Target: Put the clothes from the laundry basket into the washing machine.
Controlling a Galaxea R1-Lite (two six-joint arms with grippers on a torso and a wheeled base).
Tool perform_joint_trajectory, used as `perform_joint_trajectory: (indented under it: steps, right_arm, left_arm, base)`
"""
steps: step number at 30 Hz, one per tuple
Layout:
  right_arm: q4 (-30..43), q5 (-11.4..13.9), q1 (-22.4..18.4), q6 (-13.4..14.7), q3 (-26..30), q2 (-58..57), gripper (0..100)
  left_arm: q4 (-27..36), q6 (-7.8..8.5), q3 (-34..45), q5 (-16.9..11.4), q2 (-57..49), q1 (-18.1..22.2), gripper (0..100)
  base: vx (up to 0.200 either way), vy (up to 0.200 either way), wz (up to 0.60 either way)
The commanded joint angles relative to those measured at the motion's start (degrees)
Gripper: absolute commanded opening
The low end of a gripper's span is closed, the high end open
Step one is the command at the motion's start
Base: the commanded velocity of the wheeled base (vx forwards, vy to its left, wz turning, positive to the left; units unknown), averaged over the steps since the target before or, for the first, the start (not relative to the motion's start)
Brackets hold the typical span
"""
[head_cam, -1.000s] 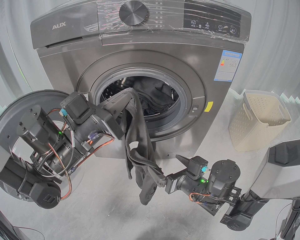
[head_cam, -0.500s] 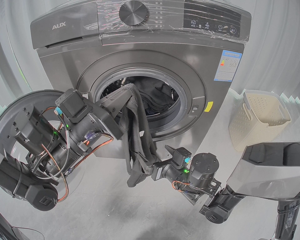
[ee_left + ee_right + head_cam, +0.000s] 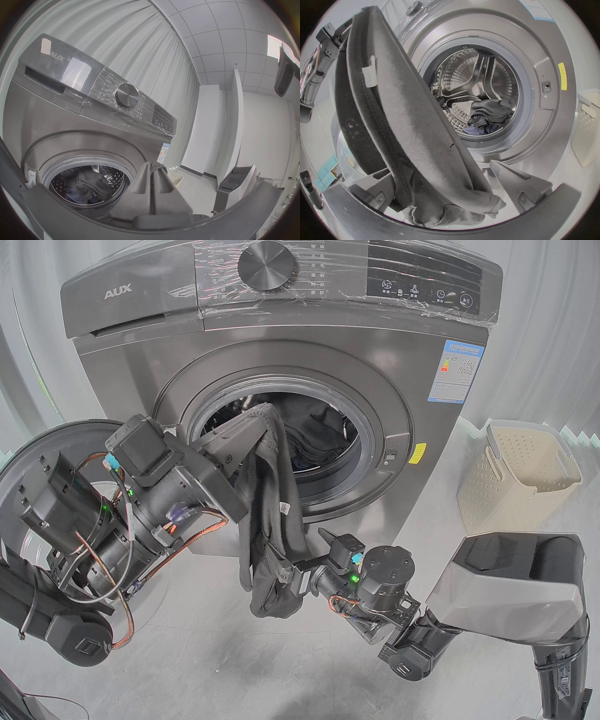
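Note:
A dark grey garment (image 3: 275, 509) hangs in front of the washing machine (image 3: 375, 359), whose round door stands open. My left gripper (image 3: 265, 421) is shut on the garment's top edge, level with the upper part of the drum mouth (image 3: 350, 446); in the left wrist view its fingers (image 3: 142, 184) press together with a bit of cloth at the tips. My right gripper (image 3: 284, 571) is open below it, with the garment's bunched lower end (image 3: 450, 212) lying between its spread fingers (image 3: 515, 181). Dark clothes (image 3: 487, 117) lie inside the drum.
The cream laundry basket (image 3: 519, 477) stands on the floor right of the machine, and no clothes show inside it. The open door (image 3: 69, 430) swings out to the left behind my left arm. Bare grey floor (image 3: 206, 665) lies in front of the machine.
My right gripper has moved left and down, and is still open around the garment's hanging lower end. The left arm has shifted only slightly and still holds the top.

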Motion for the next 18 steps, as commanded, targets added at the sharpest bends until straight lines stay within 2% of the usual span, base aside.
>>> perform_joint_trajectory:
  steps: [1,8,9,15,18]
  right_arm:
    - [0.01,0.05,-1.14,-0.14,-4.21,3.81,100]
    - [-0.25,0.31,-1.32,-0.05,-7.46,5.13,100]
    - [-0.34,0.31,-1.23,0.04,-7.64,5.04,0]
    - [-0.34,0.31,-0.70,0.22,-6.23,3.55,0]
    - [-0.34,0.22,-0.79,0.22,-0.96,0.21,0]
  left_arm:
    - [-0.03,-0.13,-0.10,0.05,-0.26,-0.14,0]
    - [-0.03,-0.22,-0.10,-0.04,-0.79,-0.14,0]
    - [-0.03,-0.22,-0.10,-0.04,-0.70,-0.14,0]
    - [0.06,-0.48,-0.18,0.14,0.09,1.00,0]
    - [0.06,-0.22,-0.18,-0.04,0.97,4.70,0]
  base:
    - [0.000,0.000,0.00]
    - [0.000,0.000,0.00]
    - [0.000,0.000,0.00]
    - [0.000,0.000,0.00]
    - [0.000,0.000,0.00]
